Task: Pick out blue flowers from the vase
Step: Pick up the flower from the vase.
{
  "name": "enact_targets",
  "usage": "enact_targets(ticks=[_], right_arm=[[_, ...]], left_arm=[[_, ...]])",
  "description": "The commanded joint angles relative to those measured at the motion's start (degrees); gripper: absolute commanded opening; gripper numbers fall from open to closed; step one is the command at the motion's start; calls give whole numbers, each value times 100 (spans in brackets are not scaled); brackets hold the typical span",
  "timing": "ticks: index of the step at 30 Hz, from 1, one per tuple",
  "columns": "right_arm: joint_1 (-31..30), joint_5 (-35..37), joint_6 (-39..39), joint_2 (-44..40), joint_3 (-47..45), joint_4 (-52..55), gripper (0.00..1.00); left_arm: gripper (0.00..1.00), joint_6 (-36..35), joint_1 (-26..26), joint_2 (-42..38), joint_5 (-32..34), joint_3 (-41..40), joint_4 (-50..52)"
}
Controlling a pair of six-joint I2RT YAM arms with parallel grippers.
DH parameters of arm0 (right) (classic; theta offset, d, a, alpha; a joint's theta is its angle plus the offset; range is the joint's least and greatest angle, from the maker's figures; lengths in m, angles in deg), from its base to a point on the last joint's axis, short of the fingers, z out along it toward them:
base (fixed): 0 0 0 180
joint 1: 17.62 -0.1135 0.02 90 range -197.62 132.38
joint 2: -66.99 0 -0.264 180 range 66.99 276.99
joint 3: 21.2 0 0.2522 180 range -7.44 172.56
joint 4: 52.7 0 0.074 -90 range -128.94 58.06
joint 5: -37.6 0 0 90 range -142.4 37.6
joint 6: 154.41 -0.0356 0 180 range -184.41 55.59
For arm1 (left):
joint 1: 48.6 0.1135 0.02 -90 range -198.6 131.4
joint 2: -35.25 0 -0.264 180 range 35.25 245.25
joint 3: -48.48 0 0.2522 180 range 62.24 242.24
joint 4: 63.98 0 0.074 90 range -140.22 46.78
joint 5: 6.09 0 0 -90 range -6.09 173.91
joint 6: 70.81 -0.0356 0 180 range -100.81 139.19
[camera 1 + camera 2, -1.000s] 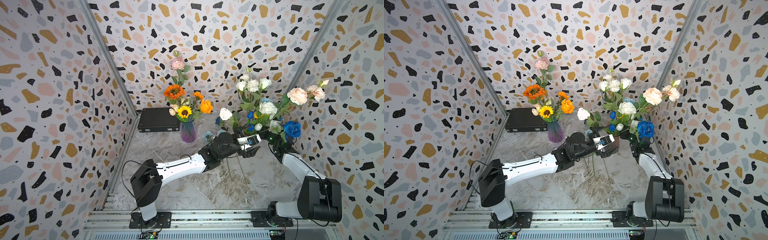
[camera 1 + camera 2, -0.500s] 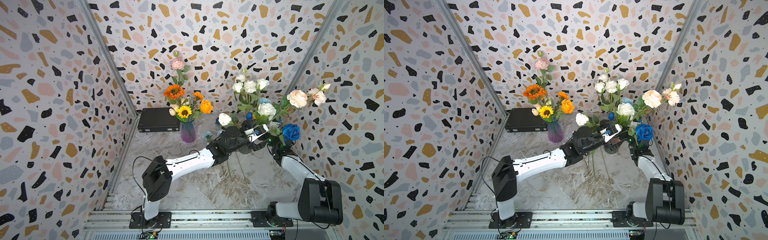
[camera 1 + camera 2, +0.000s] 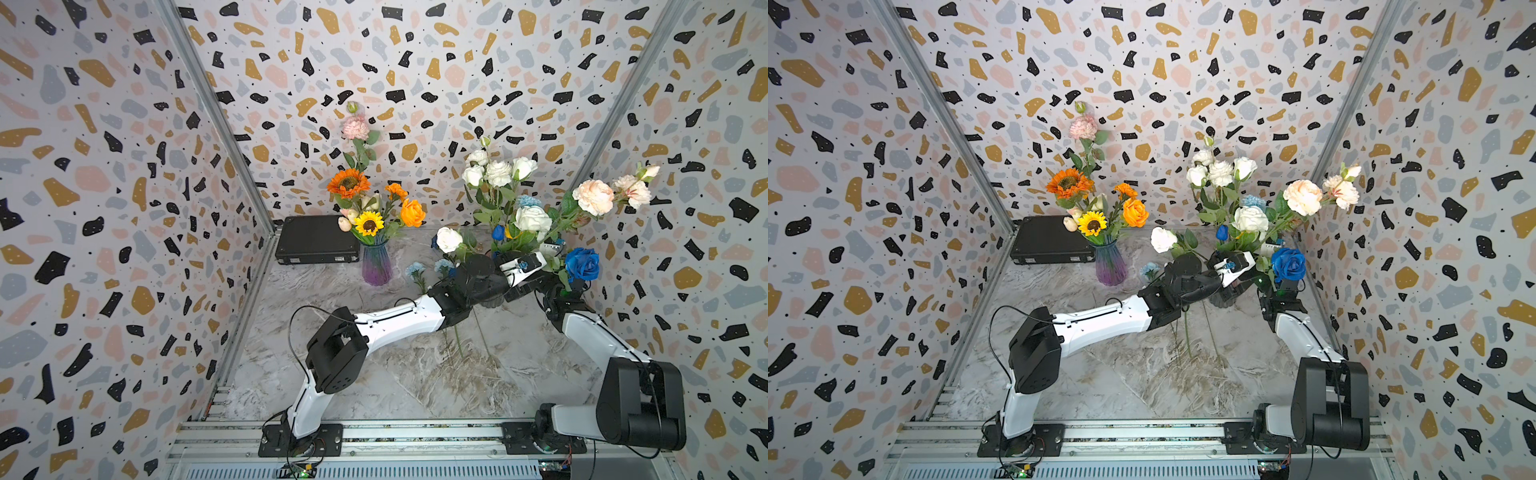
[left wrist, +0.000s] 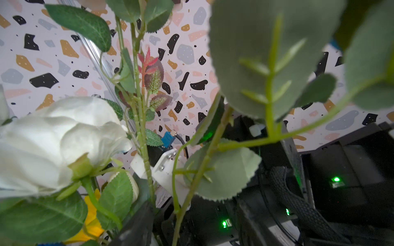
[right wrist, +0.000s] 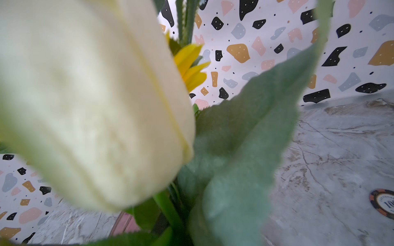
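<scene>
Across the marble table (image 3: 415,386), terrazzo walls (image 3: 104,208) close off three sides. Left arm (image 3: 395,322) stretches diagonally to the mixed bouquet (image 3: 511,208) at the back, on the right arm's side. Right arm (image 3: 594,332) reaches the same bouquet from the near side.

Left gripper (image 3: 528,286) is nosed into the stems at the bouquet's base. Its wrist view shows one dark finger (image 4: 136,228) beside green stems (image 4: 147,170); can't tell if the jaws are spread or pinching anything. Right gripper (image 3: 552,272) is buried in leaves, can't tell either. Its wrist view is mostly blocked by a cream bud (image 5: 96,102) and a leaf (image 5: 241,149).

Black case (image 3: 318,245) lies flat at the back by the wall. Sunflower bouquet (image 3: 365,208) stands in a purple vase (image 3: 376,268) beside the case. Dark vase (image 3: 1221,298) sits under the mixed bouquet, mostly hidden behind the left wrist.

Blue flowers:
- Deep blue rose (image 3: 582,264) is in the bouquet, at its edge just above the right wrist.
- Pale blue carnation (image 3: 528,201) sits up among the white roses (image 3: 498,172).
- Dark blue bud (image 3: 498,232) sits lower down.
- Two loose carnations (image 3: 414,269), pale blue, lie on the table between the vases, stems running under the left arm.

Poker chip (image 5: 383,206) is on the table, seen in the right wrist view only.
</scene>
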Motion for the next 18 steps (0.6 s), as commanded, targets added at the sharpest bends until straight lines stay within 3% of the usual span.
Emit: enact_targets(ticks=[1,6,9,11,18], right_arm=[[-59,-87,115,-116,-140,57,28],[-74,-104,78,-129,-189,7,28],[-69,-48,102,-158,-198,67,28],[-67,-25,123,-145,-194,104,28],[-70,-100,-12,-44,-229,-88,28]], left_arm=[[55,50,-27,54,-119,380,-262],[39,13,-42,235,-150,744,-52],[12,12,-46,266,-167,847,-16],[3,34,-53,222,-208,819,-62],[0,8,-53,-35,-318,676,-131]])
